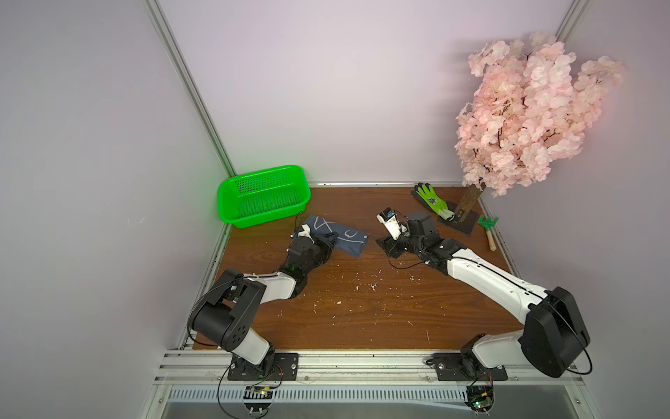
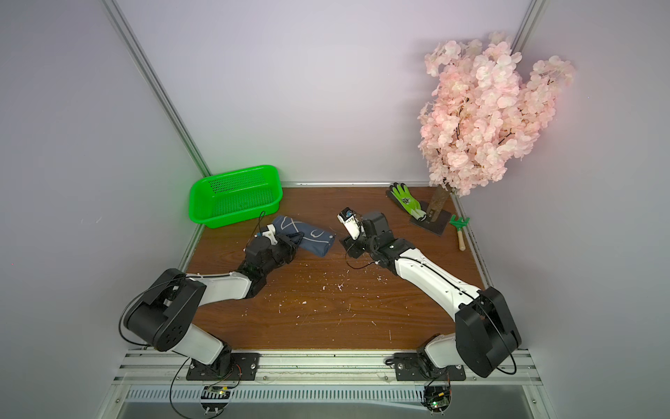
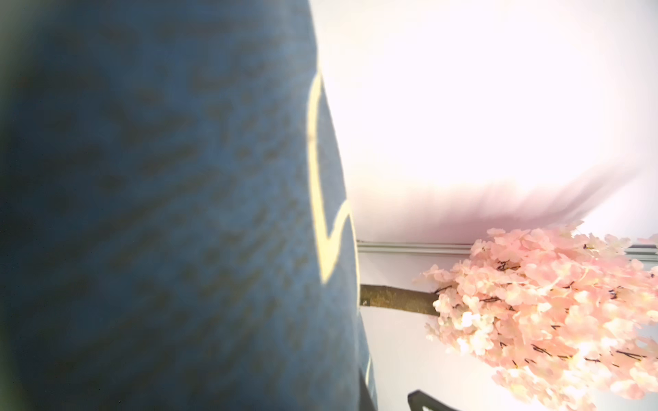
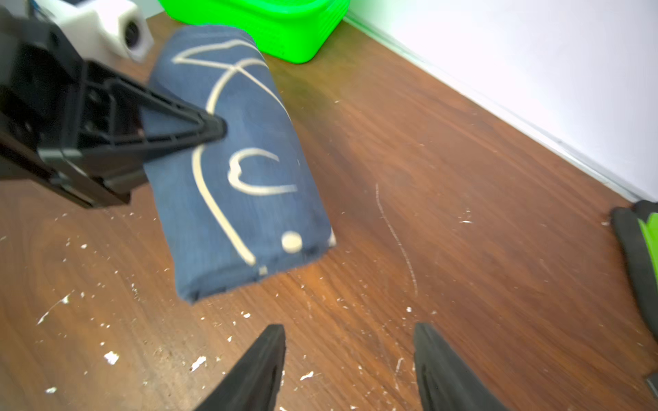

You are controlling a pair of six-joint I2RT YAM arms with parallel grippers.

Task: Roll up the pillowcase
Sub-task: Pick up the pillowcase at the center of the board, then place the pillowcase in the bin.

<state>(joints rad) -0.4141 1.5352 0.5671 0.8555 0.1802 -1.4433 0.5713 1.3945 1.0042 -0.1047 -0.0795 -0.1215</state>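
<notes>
The left gripper (image 4: 213,130) has its black jaws closed on the pillowcase (image 4: 249,199). The right wrist view shows one triangular finger resting across the blue cloth; a fold is caught between the jaws. In the left wrist view the cloth (image 3: 160,213) fills most of the picture, blurred and very close to the lens.

The right gripper (image 4: 349,325) has its jaws spread wide, with only bare wood between them. It hangs just beside one end of the pillowcase, apart from it and not touching it.

The pillowcase is a short, thick roll of denim-blue cloth with white stitched outlines, held up off the table (image 1: 362,308) by the left gripper. In both top views it hangs over the back left of the table, between the two grippers: the left gripper is at its near left part, and the right gripper faces its right end.

A green basket (image 1: 224,203) stands just behind the roll, near the back left corner. Well apart, at the back right, a green-and-black glove (image 1: 431,201) lies flat, partly on the dark base plate of a pink blossom tree (image 1: 525,116), and a small green rake (image 1: 487,221) lies beside that. White flecks are scattered over the brown wood
</notes>
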